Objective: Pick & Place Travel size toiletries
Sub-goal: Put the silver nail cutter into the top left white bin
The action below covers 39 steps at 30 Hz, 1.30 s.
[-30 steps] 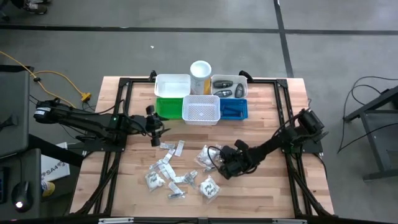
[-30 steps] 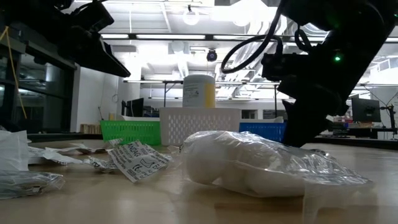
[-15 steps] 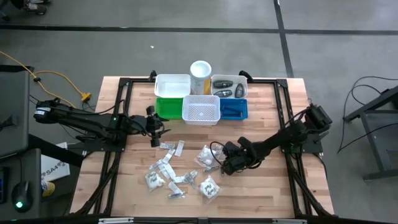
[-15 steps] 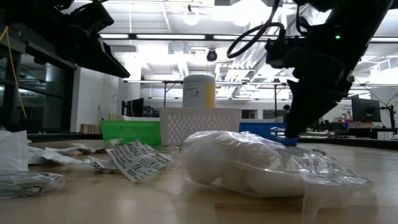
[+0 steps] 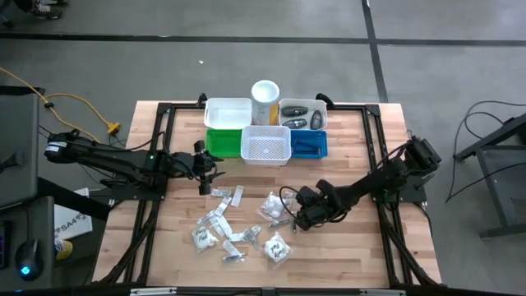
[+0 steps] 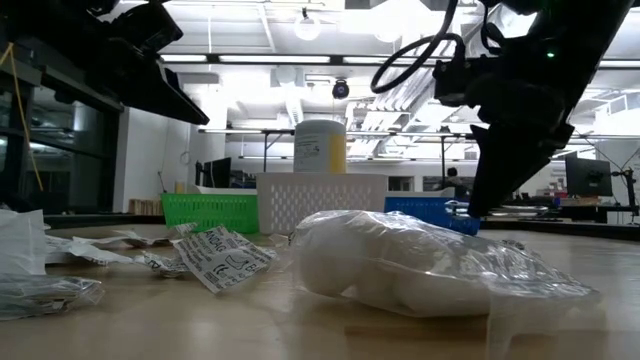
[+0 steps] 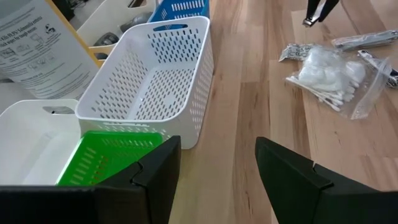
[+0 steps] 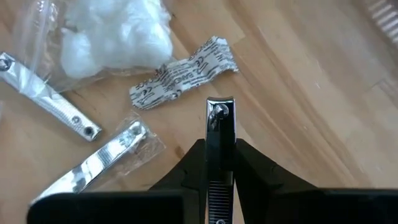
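The toiletries lie scattered on the table's middle [image 5: 234, 226]: crinkly printed packets, silvery wrapped nail clippers [image 8: 99, 162], and a clear bag of cotton balls [image 6: 400, 265], which also shows in the right wrist view [image 8: 118, 37]. My right gripper [image 5: 293, 220] hangs just above the pile's right edge, shut on a silver nail clipper [image 8: 219, 124]. My left gripper [image 7: 217, 162] is open and waits beside the green bin [image 5: 222, 141], touching nothing. My right gripper pinches the nail clipper between its two fingers [image 8: 186, 171], which lie along its length. The clipper's riveted head end [image 8: 219, 109] sticks out past the fingertips. The fingers slant down from the table's right side. The clipper is lifted clear of the table.
Bins stand in a block at the table's far side: a white bin [image 5: 228, 113], a white perforated basket [image 5: 265, 145], a blue bin [image 5: 308, 144] and a bin with dark oval pieces [image 5: 302, 115]. A tall white cylinder [image 5: 265, 99] stands between them. Black frame rails run along both table sides.
My right gripper has risen from the table by the cotton bag, staying shut on the nail clipper and carrying it clear of the wood. The arm has drawn slightly toward the table's far edge. The cotton bag and packets have stayed put.
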Tool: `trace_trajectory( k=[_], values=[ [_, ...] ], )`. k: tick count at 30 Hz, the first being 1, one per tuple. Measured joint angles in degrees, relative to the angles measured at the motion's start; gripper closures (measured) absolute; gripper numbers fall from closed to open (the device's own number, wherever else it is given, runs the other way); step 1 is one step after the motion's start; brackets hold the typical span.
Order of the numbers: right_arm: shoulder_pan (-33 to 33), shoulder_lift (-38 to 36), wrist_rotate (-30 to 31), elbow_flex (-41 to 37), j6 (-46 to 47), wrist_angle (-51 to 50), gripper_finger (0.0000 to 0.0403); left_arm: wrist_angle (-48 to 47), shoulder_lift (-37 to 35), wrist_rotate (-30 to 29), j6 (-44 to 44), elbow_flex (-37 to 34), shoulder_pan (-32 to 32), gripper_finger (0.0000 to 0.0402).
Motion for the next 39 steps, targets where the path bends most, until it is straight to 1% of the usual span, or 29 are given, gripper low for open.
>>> trace_trajectory(
  k=[5, 8, 10, 13, 16, 19, 22, 26, 29, 31, 33, 37, 39],
  values=[
    [0.0, -0.66, -1.8, 0.02, 0.0, -1.58, 0.0356, 0.0, 0.0, 0.02, 0.0, 0.0, 0.0, 0.0197],
    [0.0, -1.87, -1.72, 0.09, -0.01, -3.09, 0.0356, 0.0, 0.02, 0.02, -0.2, 0.0, -0.01, 0.0197],
    [-0.01, -2.93, -0.78, 0.09, -0.35, -3.77, 0.0356, 0.03, 0.04, 0.04, -0.44, 0.0, 0.0, 0.0197],
    [-0.15, -4.94, 3.28, 0.09, -2.64, -3.4, 0.0356, 0.17, 0.82, 0.07, -0.9, 0.0, 0.0, 0.0197],
    [-0.97, -6.25, 8.32, 0.1, -8.06, -0.77, 0.0356, 1.31, 1.96, 0.07, -1.13, 0.0, 0.0, 0.0197],
    [-2.47, -6.45, 12.18, 0.11, -15.75, 3.96, 0.0356, 5.14, 4.22, 0.09, -0.99, 0.0, 0.0, 0.0197],
    [-4.66, -6.47, 14.29, 0.11, -23.91, 10.42, 0.0356, 10.92, 6.8, 0.17, 0.72, 0.02, 0.0, 0.0197],
    [-8.42, -6.49, 15.23, 0.11, -33.95, 18.41, 0.0356, 15.28, 10.28, -0.74, 3.86, 0.02, 0.0, 0.0197],
    [-11.63, -6.49, 14.1, 0.11, -42.38, 25.58, 0.0356, 16.55, 10.97, -2.95, 4.44, 0.02, 0.03, 0.0197],
    [-14.09, -6.49, 10.91, 0.11, -47.14, 30.29, 0.0356, 17.28, 10.99, -3.3, 4.78, 0.02, 0.06, 0.0197],
    [-16.64, -6.49, 7.31, 0.11, -50.69, 33.64, 0.0356, 18.94, 10.99, -3.46, 5.94, 0.01, 0.05, 0.0197],
    [-20.82, -6.49, 4.42, 0.13, -57.13, 39.17, 0.0356, 20.15, 10.99, -3.71, 7.83, 0.0, 0.28, 0.0197],
    [-23.1, -6.49, 1.97, 0.12, -59.57, 41.4, 0.0356, 20.15, 10.99, -3.82, 8.02, 0.0, 1.43, 0.0197]
  ],
)
